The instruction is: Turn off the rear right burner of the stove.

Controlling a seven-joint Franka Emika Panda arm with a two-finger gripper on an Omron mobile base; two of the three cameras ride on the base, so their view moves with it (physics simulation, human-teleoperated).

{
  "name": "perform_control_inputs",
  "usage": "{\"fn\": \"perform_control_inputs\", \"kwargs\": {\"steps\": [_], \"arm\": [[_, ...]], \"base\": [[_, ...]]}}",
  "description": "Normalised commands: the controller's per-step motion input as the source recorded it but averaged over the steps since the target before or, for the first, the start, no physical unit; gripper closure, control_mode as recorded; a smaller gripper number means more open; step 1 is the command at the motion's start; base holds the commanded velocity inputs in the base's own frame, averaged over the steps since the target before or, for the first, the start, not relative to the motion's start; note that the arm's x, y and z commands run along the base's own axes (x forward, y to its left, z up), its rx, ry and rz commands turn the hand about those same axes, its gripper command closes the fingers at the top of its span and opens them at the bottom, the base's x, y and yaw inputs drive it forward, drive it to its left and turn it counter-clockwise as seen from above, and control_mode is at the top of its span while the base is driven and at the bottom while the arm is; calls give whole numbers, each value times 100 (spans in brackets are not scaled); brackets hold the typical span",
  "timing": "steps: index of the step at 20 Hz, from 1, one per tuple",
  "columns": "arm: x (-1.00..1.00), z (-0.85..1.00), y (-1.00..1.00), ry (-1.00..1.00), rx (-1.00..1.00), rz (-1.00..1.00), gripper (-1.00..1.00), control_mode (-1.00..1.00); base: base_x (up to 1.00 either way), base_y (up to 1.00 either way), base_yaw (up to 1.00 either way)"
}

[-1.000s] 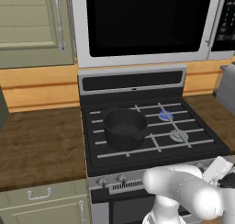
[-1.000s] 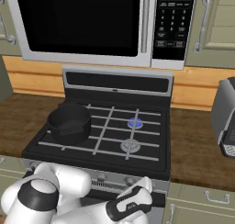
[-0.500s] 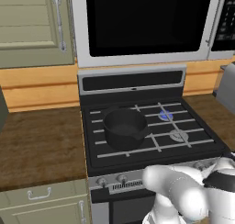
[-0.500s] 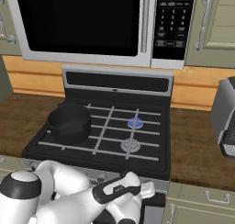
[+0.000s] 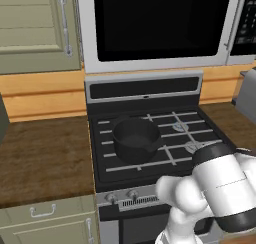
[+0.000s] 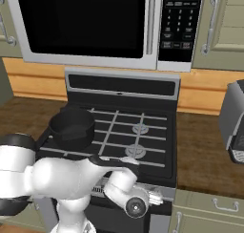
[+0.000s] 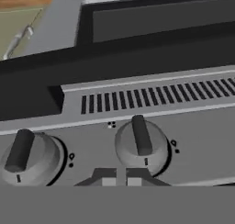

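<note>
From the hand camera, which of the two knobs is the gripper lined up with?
The right-hand knob, the one whose bar stands almost upright. It sits just above the fingertips; the other knob lies off at the left edge, its bar leaning.

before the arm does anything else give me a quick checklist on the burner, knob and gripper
1. Rear right burner flame out: ok, the disc looks dull grey, with no blue glow.
2. Gripper lined up with a stove knob: ok, the tips sit just below it in the hand view.
3. Gripper off the knob: cannot tell, the tips are right by its lower edge.
4. That knob belongs to the rear right burner: cannot tell.
5. Pot clear of the arm: ok, it sits on the left grates.
</note>
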Motion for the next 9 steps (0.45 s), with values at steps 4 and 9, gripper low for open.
{"fn": "perform_control_inputs", "kwargs": {"steps": [4, 9], "arm": [[3, 36, -21, 8, 33, -8, 100, -100], [0, 0, 0, 0, 0, 0, 100, -100]], "base": [[0, 0, 0], [0, 0, 0]]}}
